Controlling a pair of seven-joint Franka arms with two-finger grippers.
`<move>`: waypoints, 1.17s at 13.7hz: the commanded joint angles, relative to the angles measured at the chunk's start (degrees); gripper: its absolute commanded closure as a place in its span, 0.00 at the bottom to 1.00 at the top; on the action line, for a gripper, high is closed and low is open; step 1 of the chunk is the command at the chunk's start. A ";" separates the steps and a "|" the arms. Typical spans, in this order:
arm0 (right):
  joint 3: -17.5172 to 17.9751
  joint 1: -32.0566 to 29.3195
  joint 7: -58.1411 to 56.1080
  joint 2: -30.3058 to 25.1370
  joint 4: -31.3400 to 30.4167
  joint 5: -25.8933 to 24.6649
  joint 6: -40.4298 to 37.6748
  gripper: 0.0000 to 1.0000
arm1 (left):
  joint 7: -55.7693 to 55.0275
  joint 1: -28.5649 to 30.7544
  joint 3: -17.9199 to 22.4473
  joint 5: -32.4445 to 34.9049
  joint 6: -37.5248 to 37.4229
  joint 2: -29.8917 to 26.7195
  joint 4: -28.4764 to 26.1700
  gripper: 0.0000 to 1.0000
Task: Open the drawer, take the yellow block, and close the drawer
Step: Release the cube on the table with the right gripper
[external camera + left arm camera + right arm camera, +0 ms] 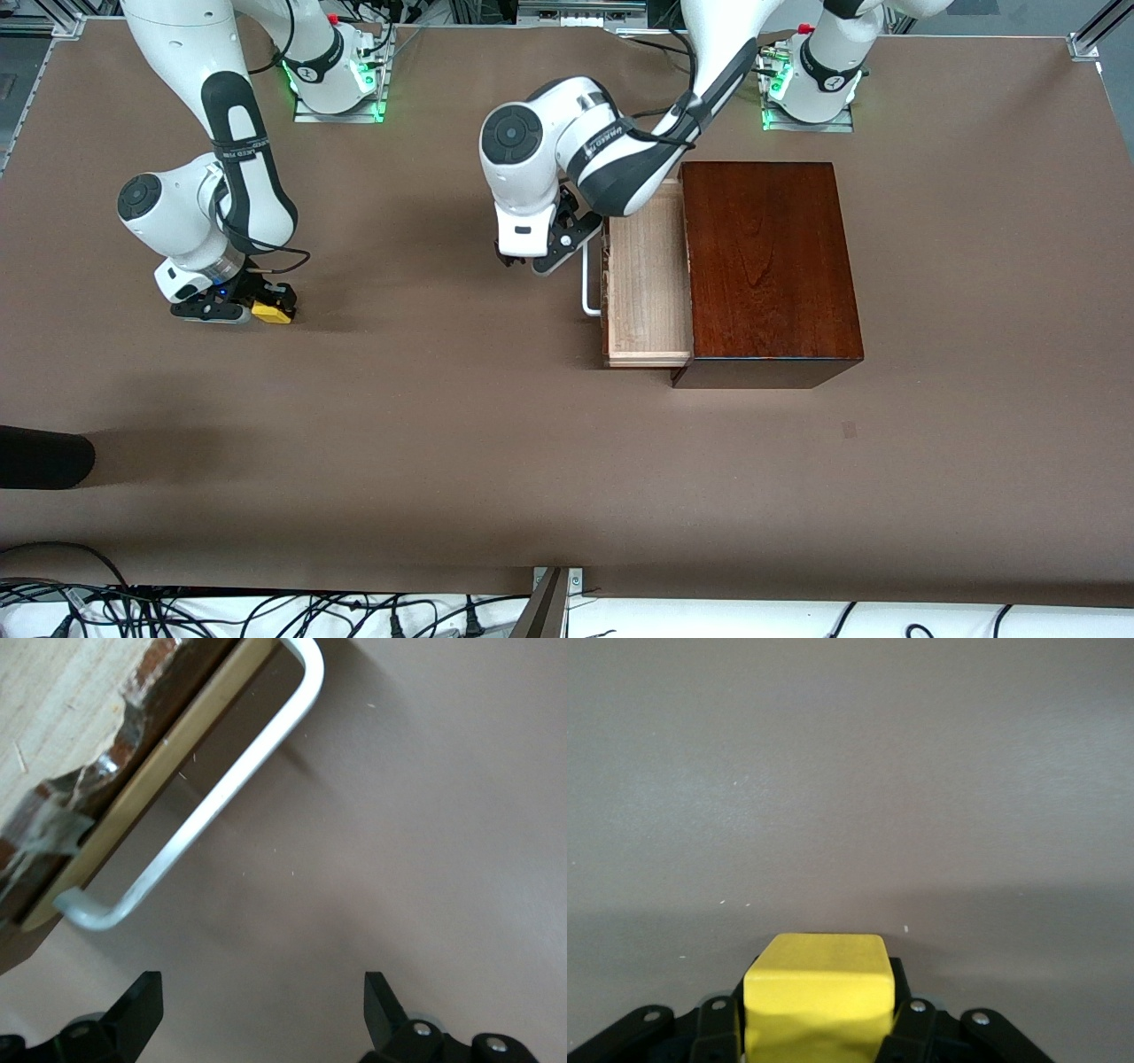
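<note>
One drawer [647,288] stands pulled out of its one dark wooden box [769,266], on the counter [532,461] toward the left arm's end. The left pincer [540,261] hangs spread wide and holding nothing, just beside the drawer's white handle [208,815]. One yellow block [817,992] sits clamped in the right pincer [257,308], low over the counter toward the right arm's end, well apart from the box.

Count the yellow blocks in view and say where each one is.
1. The yellow block is gripped in the right claw, low over the table toward the right arm's end. The open drawer tray shows none; its part inside the box is hidden.
</note>
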 commanded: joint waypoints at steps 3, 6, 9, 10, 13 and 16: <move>1.82 -2.16 -6.16 2.62 2.89 4.94 -0.66 0.66 | -1.48 0.02 1.35 1.57 -0.86 1.40 2.29 0.00; 2.18 -0.59 -6.60 2.36 3.16 4.15 -0.75 0.00 | -1.13 0.64 1.26 5.51 -0.86 1.31 1.68 0.00; 1.65 0.21 -6.69 1.66 2.90 0.21 -2.07 0.00 | -1.13 1.08 1.26 6.05 -1.03 1.40 1.59 0.04; 1.30 0.30 -6.69 1.48 2.72 -1.11 -2.24 0.00 | -1.13 1.08 1.18 6.05 -1.12 1.40 1.59 0.07; -2.20 0.56 -6.78 0.43 2.72 -7.51 -6.79 0.00 | -1.39 0.55 0.39 5.70 -1.21 1.22 2.03 0.38; -6.17 0.83 -6.61 -2.29 3.16 -13.94 -13.74 0.00 | 2.10 0.38 0.30 5.70 -1.12 1.31 2.21 1.00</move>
